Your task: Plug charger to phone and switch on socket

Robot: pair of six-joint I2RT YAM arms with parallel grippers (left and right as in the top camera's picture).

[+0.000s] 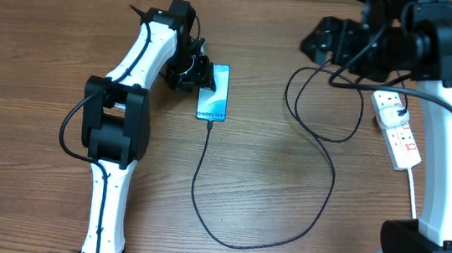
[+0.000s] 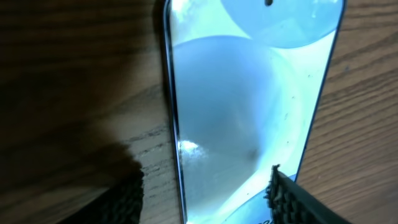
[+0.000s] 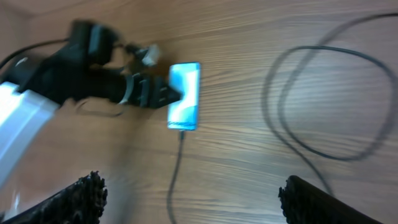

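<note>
The phone [image 1: 213, 92] lies flat on the wooden table with its screen lit. The charger [image 1: 203, 183], a thin black cable, meets the phone's lower edge, loops down and round, then coils near the upper right. The socket [image 1: 398, 132], a white strip with red switches, lies at the right edge. My left gripper [image 1: 204, 80] sits low at the phone's left side. In the left wrist view the phone [image 2: 249, 93] fills the frame and the left gripper [image 2: 205, 199] is open, its fingers apart, one left of the phone and the other over its screen. My right gripper [image 3: 199, 202] is open and empty, high above the table [image 1: 319, 42].
The charger's coiled loops [image 1: 321, 103] lie between the phone and the socket. The socket's white cord [image 1: 414, 193] trails down beside the right arm's base. The left arm [image 1: 118, 115] stretches along the table's left side.
</note>
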